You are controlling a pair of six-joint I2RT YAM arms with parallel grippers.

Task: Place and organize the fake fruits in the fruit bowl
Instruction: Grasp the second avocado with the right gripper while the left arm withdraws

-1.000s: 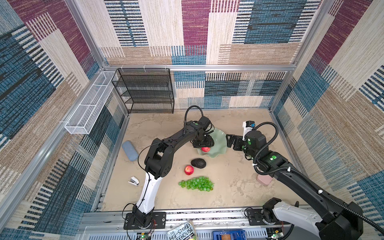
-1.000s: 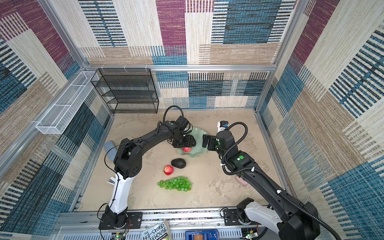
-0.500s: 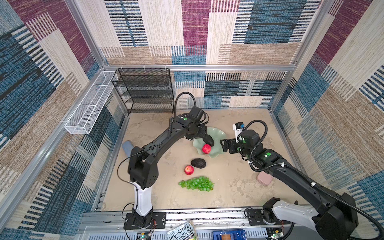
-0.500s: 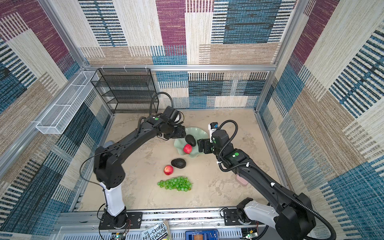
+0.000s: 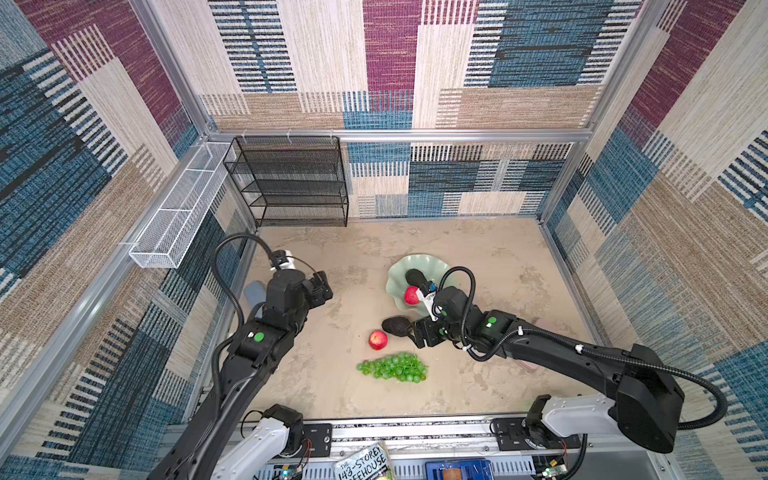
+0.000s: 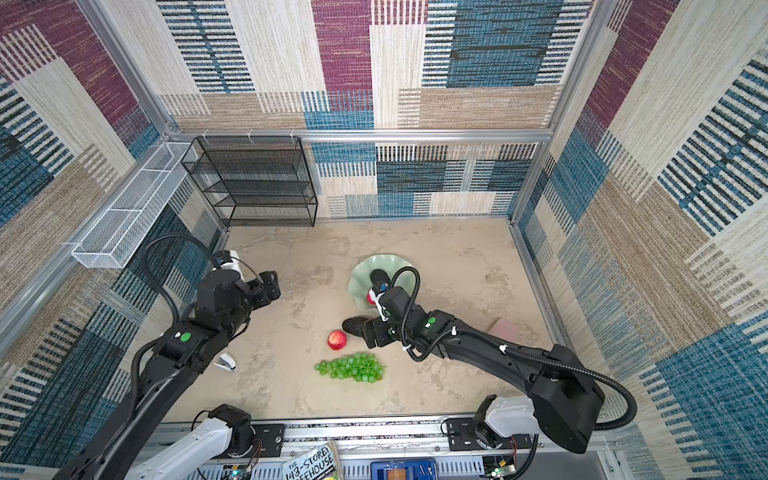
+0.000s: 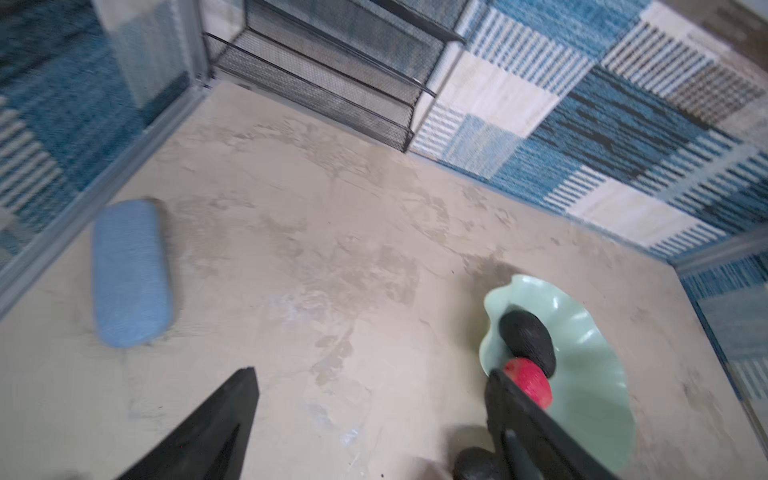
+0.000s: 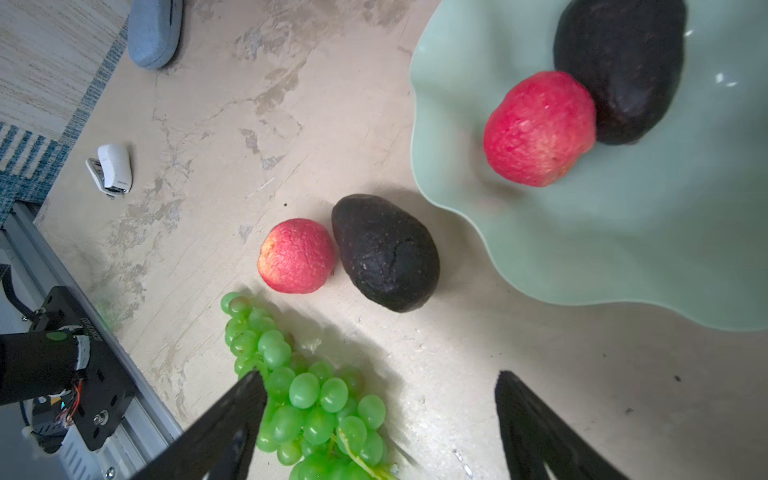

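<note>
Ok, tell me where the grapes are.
In both top views the grapes lie on the table, just on the robot's side of the loose apple and avocado, outside the bowl.

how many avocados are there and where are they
2. One avocado lies in the fruit bowl, against a red apple. The other avocado lies on the table just outside the bowl's rim, beside the second apple. No others show.

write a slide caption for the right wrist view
One apple and one avocado lie in the mint bowl; the second apple, second avocado and green grapes lie on the table.
</note>
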